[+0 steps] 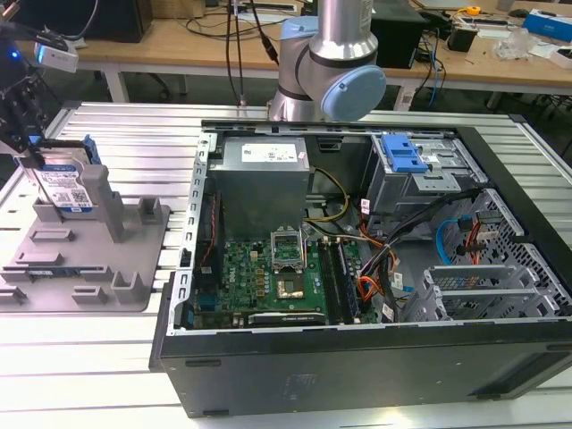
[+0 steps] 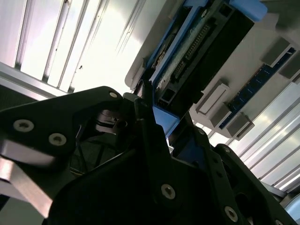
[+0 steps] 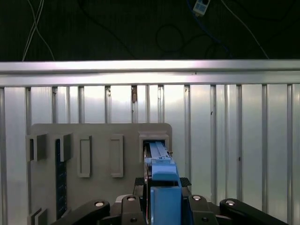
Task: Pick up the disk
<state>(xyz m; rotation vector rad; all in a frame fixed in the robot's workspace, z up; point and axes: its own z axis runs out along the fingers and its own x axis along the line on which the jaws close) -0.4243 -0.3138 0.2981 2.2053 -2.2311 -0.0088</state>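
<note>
Exterior view: the disk (image 1: 67,186) stands on edge at the exterior view's left, against a tall post of the grey fixture (image 1: 85,259), its blue-and-white label facing the camera and blue rail parts at its side edges. The jaws (image 1: 25,147) hang at the disk's upper corner; dark fingers reach down on both sides of it, but whether they press on it cannot be read from here. The fixture lies on the ribbed metal desk (image 1: 143,134). To the exterior view's right sits an open computer case (image 1: 357,357) with its mainboard (image 1: 281,277) exposed and a blue bracket (image 1: 404,156) at the drive bay. The arm's base (image 1: 326,71) rises behind the case.

Second wrist view: the black jaws (image 2: 154,119) close in on the disk (image 2: 206,51), its blue rail (image 2: 164,119) lying between the finger bodies. The contact appears made, though shadow hides the pad faces. The fixture (image 2: 262,42) lies beyond.

First wrist view: the disk (image 3: 161,187) is seen edge-on, blue rail in view, held upright in a slot of the fixture (image 3: 98,154). The jaws (image 3: 161,206) flank it closely on either side, narrowed to its thickness. The slatted desk (image 3: 234,140) runs behind.
</note>
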